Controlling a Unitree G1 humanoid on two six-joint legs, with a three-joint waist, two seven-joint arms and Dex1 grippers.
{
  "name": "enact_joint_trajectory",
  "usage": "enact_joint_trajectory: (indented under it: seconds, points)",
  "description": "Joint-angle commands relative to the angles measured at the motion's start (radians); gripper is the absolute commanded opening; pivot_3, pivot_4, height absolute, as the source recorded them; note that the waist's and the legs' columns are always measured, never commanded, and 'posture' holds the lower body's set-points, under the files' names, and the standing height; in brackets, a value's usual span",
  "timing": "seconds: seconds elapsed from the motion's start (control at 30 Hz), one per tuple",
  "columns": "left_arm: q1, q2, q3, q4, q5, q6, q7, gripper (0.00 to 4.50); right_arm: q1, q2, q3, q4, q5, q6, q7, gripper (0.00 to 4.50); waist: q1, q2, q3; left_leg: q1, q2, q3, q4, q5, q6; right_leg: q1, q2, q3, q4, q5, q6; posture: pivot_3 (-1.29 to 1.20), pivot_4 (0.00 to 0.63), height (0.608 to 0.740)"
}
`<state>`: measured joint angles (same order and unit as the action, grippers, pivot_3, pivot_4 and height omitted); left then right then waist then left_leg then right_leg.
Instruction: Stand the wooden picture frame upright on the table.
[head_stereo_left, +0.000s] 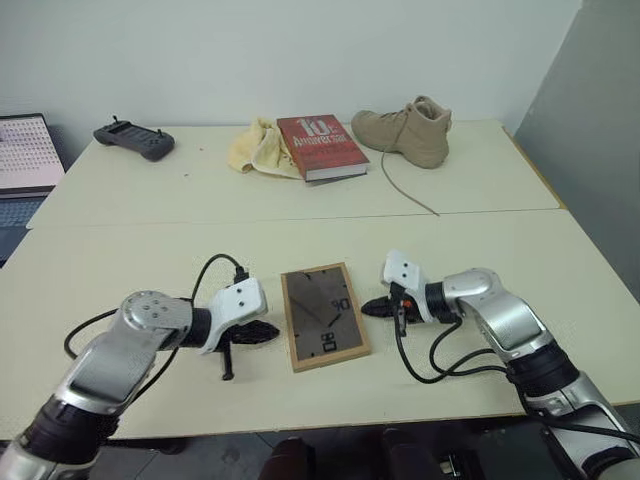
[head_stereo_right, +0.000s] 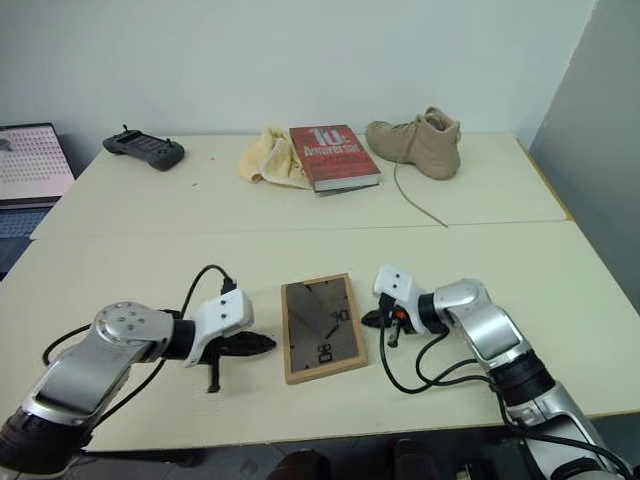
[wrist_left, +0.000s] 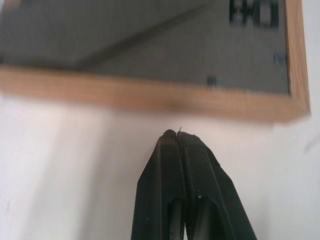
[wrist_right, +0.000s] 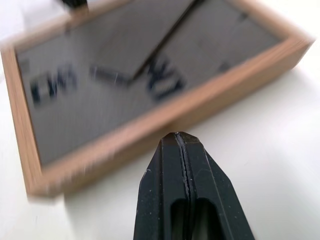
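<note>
Left gripper (head_stereo_left: 268, 331) sits just beside the wooden picture frame's left long edge, fingers pressed fully together, nothing held. Right gripper (head_stereo_left: 374, 307) mirrors it off the frame's right long edge — also pinched closed and empty, tip pointing at the wood, a small gap to it in the right wrist view.

The wooden picture frame (head_stereo_left: 323, 315) lies flat, dark clock face up, on the near half of the table (head_stereo_left: 150, 260), between the two grippers and well toward the front edge.

Handling guess: light, rigid, thin. Wood rim looks stiff enough to pinch; the face-up front may be glazed, so treat it as fragile and don't let it drop. Flat on a smooth top, it will likely slide rather than tip if pushed from one side only — brace one long edge while the other side lifts. Best hold looks like the rim's long edges; the dark panel offers no grip. I can't tell whether a fold-out stand sits on the back.

Surface: pale, matte, flat, with a seam running across just beyond the frame.

Beyond the frame, on the far half: red book (head_stereo_left: 320, 147), yellow cloth (head_stereo_left: 256, 146) beside it, tan boot (head_stereo_left: 408, 130) with a trailing lace, dark handheld controller (head_stereo_left: 134, 140) far left. All well apart from the frame — plenty of room to stand it.
</note>
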<state>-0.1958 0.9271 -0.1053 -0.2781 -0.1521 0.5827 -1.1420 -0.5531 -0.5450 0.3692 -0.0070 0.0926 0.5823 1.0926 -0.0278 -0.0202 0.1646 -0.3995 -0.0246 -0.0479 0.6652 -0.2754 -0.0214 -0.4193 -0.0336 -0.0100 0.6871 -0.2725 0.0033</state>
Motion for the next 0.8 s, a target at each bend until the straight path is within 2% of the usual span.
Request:
enact_joint_trajectory:
  seconds: [0.03, 0.1, 0.17, 0.2, 0.27, 0.3, 0.4, 0.47, 0.6, 0.8]
  points:
    - [0.031, 0.057, 0.104, 0.088, -0.018, -0.085, -0.014, 0.04, 0.009, -0.087, -0.046, -0.032, 0.001, -0.044, 0.032, 0.0, 0.004, 0.0, 0.0, 0.0, 0.0, 0.0, 0.0, 0.0, 0.0, 0.0, 0.0, 0.0, 0.0, 0.0, 0.0, 0.0, 0.15, 0.74]
    - [0.05, 0.072, 0.149, 0.112, -0.064, -0.056, -0.035, 0.04, 0.011, -0.11, -0.065, -0.028, 0.01, -0.054, 0.024, 0.0, 0.003, 0.0, 0.0, 0.0, 0.0, -0.001, 0.0, 0.0, 0.0, 0.001, 0.0, -0.002, -0.002, 0.0, 0.0, 0.0, 0.15, 0.74]
    - [0.054, 0.061, 0.232, 0.101, -0.199, 0.126, -0.055, 0.04, 0.015, -0.12, -0.08, -0.022, 0.016, -0.073, 0.019, 0.0, 0.001, 0.0, 0.0, 0.0, 0.0, -0.001, 0.0, 0.0, 0.0, 0.001, 0.0, -0.002, -0.002, 0.0, 0.0, 0.0, 0.15, 0.74]
    - [0.062, 0.059, 0.281, 0.087, -0.296, 0.248, -0.079, 0.39, 0.018, -0.119, -0.084, -0.012, 0.015, -0.092, 0.015, 0.0, 0.0, 0.0, 0.0, 0.0, 0.0, -0.001, 0.0, 0.0, 0.0, 0.001, 0.0, -0.002, -0.002, 0.0, 0.0, 0.0, 0.15, 0.74]
    - [0.072, 0.06, 0.355, 0.062, -0.462, 0.468, -0.103, 0.63, 0.021, -0.113, -0.077, 0.013, -0.005, -0.133, -0.002, 0.0, -0.004, 0.0, 0.0, 0.0, 0.0, -0.002, 0.0, 0.0, 0.0, 0.002, 0.001, -0.002, -0.002, 0.0, 0.0, 0.0, 0.15, 0.74]
    - [0.076, 0.055, 0.385, 0.055, -0.533, 0.575, -0.099, 0.92, 0.025, -0.111, -0.064, 0.026, -0.023, -0.163, -0.008, 0.0, -0.004, 0.0, 0.0, 0.0, 0.001, -0.002, 0.0, 0.0, 0.0, 0.002, 0.001, -0.002, -0.002, 0.0, 0.0, 0.0, 0.15, 0.74]
    - [0.071, 0.018, 0.457, 0.048, -0.674, 0.812, -0.045, 1.58, 0.034, -0.09, -0.043, 0.044, -0.043, -0.197, -0.024, 0.0, -0.004, 0.0, 0.0, 0.0, 0.001, -0.002, 0.0, 0.0, 0.0, 0.002, 0.001, -0.002, -0.002, 0.0, 0.0, 0.0, 0.15, 0.74]
    - [0.035, -0.067, 0.526, 0.087, -0.72, 0.963, 0.039, 2.03, 0.033, -0.065, -0.027, 0.05, -0.056, -0.214, -0.038, 0.0, -0.004, 0.0, 0.0, 0.001, 0.001, -0.003, 0.0, 0.0, 0.0, 0.004, 0.001, -0.002, -0.002, 0.0, 0.0, 0.0, 0.15, 0.74]
    - [0.029, -0.188, 0.589, 0.165, -0.787, 1.032, 0.212, 2.99, 0.015, -0.003, -0.006, 0.063, -0.072, -0.219, -0.069, 0.0, -0.003, -0.002, -0.001, 0.004, 0.001, -0.004, 0.0, 0.0, 0.0, 0.007, 0.002, -0.003, -0.003, 0.0, 0.0, 0.0, 0.15, 0.74]
    - [0.019, -0.324, 0.57, 0.188, -0.782, 1.028, 0.355, 4.25, -0.014, 0.091, 0.009, 0.086, -0.089, -0.203, -0.118, 0.0, -0.001, -0.002, -0.001, 0.008, 0.001, -0.005, -0.001, 0.0, -0.001, 0.009, 0.002, -0.002, -0.004, 0.0, 0.0, 0.0, 0.15, 0.74]
